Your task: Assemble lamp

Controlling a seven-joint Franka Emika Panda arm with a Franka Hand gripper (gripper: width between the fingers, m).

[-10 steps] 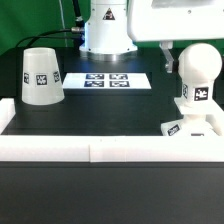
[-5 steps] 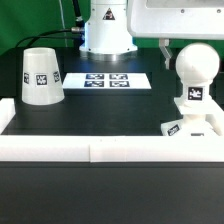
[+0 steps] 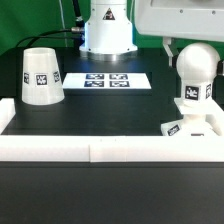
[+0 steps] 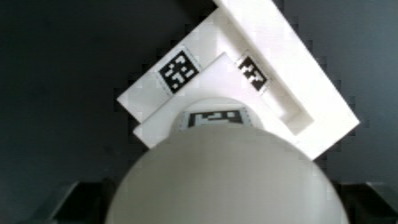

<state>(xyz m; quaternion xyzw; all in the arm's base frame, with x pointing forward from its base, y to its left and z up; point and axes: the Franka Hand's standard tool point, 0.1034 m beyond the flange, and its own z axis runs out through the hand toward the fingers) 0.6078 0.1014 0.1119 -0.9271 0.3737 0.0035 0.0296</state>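
The rounded white bulb (image 3: 195, 64) stands upright on the flat square base (image 3: 190, 128) at the exterior view's right. My gripper (image 3: 193, 48) comes down from above and is shut on the bulb's round head; one finger (image 3: 168, 48) shows on each side of it. In the wrist view the bulb (image 4: 222, 165) fills the foreground between my gripper's (image 4: 217, 208) dark fingers, with the tagged base (image 4: 285, 90) under it. The truncated-cone shade (image 3: 40, 76) stands alone at the exterior view's left.
The marker board (image 3: 108, 80) lies flat at the middle back. White border rails run along the front (image 3: 100, 148) and the left side (image 3: 8, 110). The arm's white pedestal (image 3: 105, 25) stands behind the marker board.
The tag on the bulb's neck has shifted toward the exterior view's left, and my gripper has turned with it. The bulb has rotated on the base. The shade has not moved.
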